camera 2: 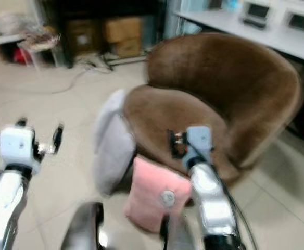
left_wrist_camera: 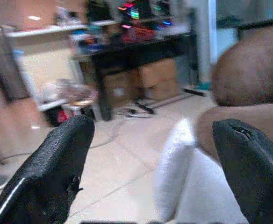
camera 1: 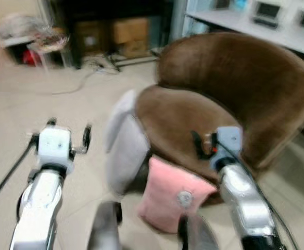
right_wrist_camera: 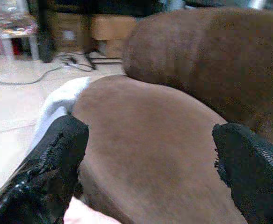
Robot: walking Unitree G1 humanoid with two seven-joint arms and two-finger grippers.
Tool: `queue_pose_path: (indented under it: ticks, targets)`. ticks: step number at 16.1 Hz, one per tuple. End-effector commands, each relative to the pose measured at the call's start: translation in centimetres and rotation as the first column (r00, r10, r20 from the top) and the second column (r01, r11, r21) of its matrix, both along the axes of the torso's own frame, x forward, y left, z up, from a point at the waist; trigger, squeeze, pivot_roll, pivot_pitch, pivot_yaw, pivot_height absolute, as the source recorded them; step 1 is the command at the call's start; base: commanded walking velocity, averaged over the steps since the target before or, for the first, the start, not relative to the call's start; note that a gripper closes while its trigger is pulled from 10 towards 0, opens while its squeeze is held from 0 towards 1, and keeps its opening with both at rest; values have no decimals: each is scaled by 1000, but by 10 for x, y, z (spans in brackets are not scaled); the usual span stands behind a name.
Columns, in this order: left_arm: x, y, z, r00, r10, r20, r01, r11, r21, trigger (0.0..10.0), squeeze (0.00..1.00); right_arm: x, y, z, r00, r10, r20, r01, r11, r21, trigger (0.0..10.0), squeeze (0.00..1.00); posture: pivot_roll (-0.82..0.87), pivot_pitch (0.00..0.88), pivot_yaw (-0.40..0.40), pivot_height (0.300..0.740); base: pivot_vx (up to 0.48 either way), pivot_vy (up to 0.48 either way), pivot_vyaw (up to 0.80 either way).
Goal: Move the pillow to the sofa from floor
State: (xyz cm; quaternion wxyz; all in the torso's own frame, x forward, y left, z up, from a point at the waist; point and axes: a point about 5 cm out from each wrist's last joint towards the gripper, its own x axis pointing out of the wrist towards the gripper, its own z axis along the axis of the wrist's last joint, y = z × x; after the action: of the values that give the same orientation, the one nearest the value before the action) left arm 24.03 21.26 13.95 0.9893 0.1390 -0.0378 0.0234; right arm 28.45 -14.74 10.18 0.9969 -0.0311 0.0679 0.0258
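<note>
Pink pillow (camera 1: 170, 195) leans on sofa (camera 1: 230, 99), its base on the floor.

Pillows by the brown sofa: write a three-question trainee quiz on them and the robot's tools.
1. True or false: the pink pillow already lies on the brown sofa seat.
2. Which pillow leans against the sofa's side? A) white pillow B) pink pillow C) neither
3. Fill in: in the wrist views, the left tool and right tool both have their fingers ____.

Key
1. False; it stands on the floor against the sofa's front.
2. A
3. open; neither holds anything.
</note>
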Motion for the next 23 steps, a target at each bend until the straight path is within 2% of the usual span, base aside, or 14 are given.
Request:
queue_pose_path:
  ticks: [1,4,5,6,12,14,23]
  targets:
    - [-2,2,-7,999,6,-33,-6,1000,-7,10000,0,-1,2,-4,1000,2,-19,-2,1000,-5,10000,922,19,0,-38,591,0,0,0]
    - [-3,1,-7,1000,0,-30,0,1000,-18,10000,0,-1,1,-4,1000,3,-23,-3,1000,-13,10000,835,18,0,-39,591,0,0,0]
    - [-3,1,-7,1000,-2,-30,1,1000,-20,10000,0,-1,1,-4,1000,5,-24,-5,1000,-17,10000,710,18,0,-39,591,240,0,0]
    - [-3,1,-8,1000,-5,-30,4,1000,-23,10000,0,-1,1,-5,1000,8,-27,-8,1000,-21,10000,0,18,0,-39,591,304,0,0]
    - [-2,1,-8,1000,-8,-30,7,1000,-27,10000,0,1,1,-6,999,3,-37,-4,1000,-28,10000,0,19,0,-45,591,312,0,0]
    - [-3,1,-8,1000,-7,-29,6,1000,-28,10000,0,2,1,-7,999,0,-36,-2,998,-63,10000,0,19,0,-45,591,319,0,0]
    - [-3,0,-8,1000,-5,-27,4,1000,-27,10000,0,3,3,-9,999,20,-50,-22,999,-39,10000,0,23,0,-47,591,312,0,0]
